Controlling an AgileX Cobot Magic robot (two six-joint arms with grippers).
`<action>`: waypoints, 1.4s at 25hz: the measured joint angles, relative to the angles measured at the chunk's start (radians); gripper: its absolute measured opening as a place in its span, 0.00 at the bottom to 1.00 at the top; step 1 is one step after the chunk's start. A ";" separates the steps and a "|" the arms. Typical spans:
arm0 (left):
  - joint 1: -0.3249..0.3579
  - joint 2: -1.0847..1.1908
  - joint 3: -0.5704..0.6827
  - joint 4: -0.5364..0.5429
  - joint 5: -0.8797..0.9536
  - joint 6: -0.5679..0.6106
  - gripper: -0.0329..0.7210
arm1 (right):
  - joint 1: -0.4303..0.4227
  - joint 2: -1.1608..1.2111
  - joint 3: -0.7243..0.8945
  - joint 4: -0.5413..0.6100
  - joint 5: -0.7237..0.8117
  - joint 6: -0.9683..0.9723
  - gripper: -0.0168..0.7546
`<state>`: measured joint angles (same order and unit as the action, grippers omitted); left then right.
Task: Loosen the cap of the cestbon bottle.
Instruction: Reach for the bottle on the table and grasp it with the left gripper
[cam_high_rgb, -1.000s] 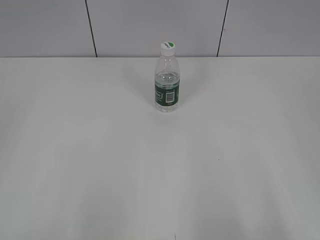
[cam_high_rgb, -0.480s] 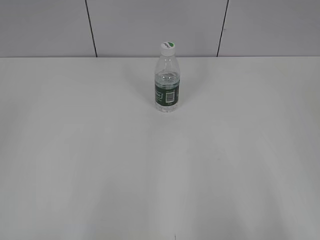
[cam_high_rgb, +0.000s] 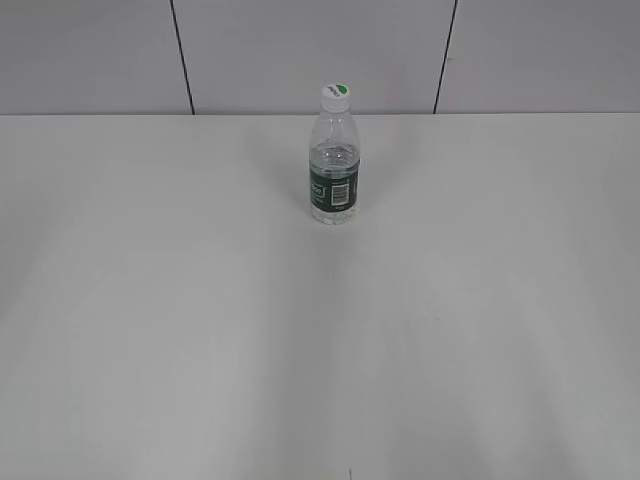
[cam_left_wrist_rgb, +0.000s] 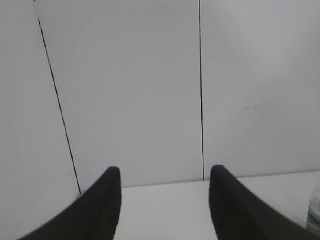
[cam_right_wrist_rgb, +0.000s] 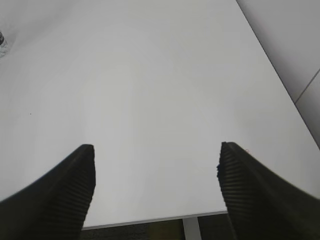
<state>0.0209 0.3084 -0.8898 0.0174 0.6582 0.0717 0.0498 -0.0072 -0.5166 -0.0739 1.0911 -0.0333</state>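
Observation:
The cestbon bottle (cam_high_rgb: 333, 170) stands upright at the far middle of the white table, clear with a dark green label band and white barcode. Its white cap (cam_high_rgb: 336, 95) with a green mark sits on the neck. A sliver of the bottle shows at the right edge of the left wrist view (cam_left_wrist_rgb: 314, 212) and at the top left of the right wrist view (cam_right_wrist_rgb: 2, 44). My left gripper (cam_left_wrist_rgb: 165, 172) is open and empty, facing the back wall. My right gripper (cam_right_wrist_rgb: 156, 150) is open and empty over the table's near right edge. Neither gripper shows in the exterior view.
The white table (cam_high_rgb: 320, 330) fills the exterior view. A grey panelled wall (cam_high_rgb: 300, 50) with dark seams stands behind it. In the right wrist view the table's edge (cam_right_wrist_rgb: 150, 220) and right side edge (cam_right_wrist_rgb: 280, 85) show, with floor beyond.

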 joint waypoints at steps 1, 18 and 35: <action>-0.001 0.038 -0.011 0.000 -0.041 0.002 0.52 | 0.000 0.000 0.000 0.000 0.000 0.000 0.78; -0.001 0.659 -0.023 0.064 -0.746 0.012 0.52 | 0.000 0.000 0.000 0.000 0.000 0.000 0.78; -0.047 1.284 -0.076 0.294 -1.324 -0.167 0.52 | 0.000 0.000 0.000 0.001 0.000 0.000 0.78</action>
<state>-0.0264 1.5928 -0.9660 0.3111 -0.6653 -0.0949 0.0498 -0.0072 -0.5166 -0.0731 1.0911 -0.0333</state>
